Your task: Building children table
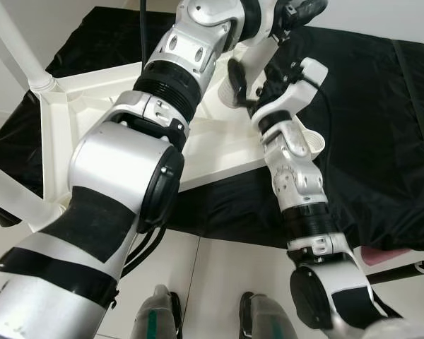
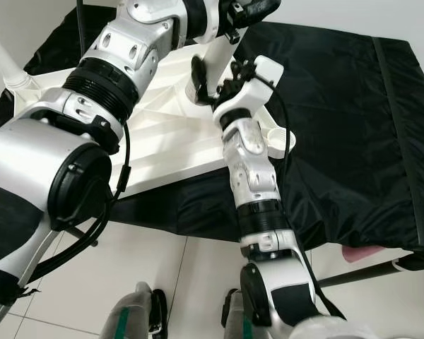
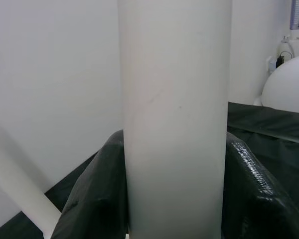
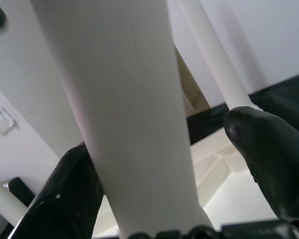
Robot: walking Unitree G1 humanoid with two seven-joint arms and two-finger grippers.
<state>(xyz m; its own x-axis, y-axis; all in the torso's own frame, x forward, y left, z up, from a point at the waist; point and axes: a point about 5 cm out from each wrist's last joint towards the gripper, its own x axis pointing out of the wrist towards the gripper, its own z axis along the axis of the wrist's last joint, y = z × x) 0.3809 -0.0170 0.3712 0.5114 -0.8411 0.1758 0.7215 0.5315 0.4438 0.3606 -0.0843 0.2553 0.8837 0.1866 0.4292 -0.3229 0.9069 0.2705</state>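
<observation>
Upturned white tabletop [image 1: 219, 145] on black bed [image 1: 381, 127], likely light, stiff, slick plastic; left end effector [image 3: 174, 189] clamped on upright leg [image 3: 174, 99] — best held low by the socket; right end effector [image 4: 164, 194] loosely astride it, socket joint hidden behind arms.

Both eye views look steeply down from the head, past the two silver arms, onto the upturned white table [image 1: 219, 134] lying on black sheeting [image 2: 339, 120], with pale floor tiles [image 2: 191, 275] nearest the camera. The two share this scene, slightly offset sideways. Each wrist view sits very close against a white table leg [image 3: 174, 119], looking across it toward pale walls.
</observation>
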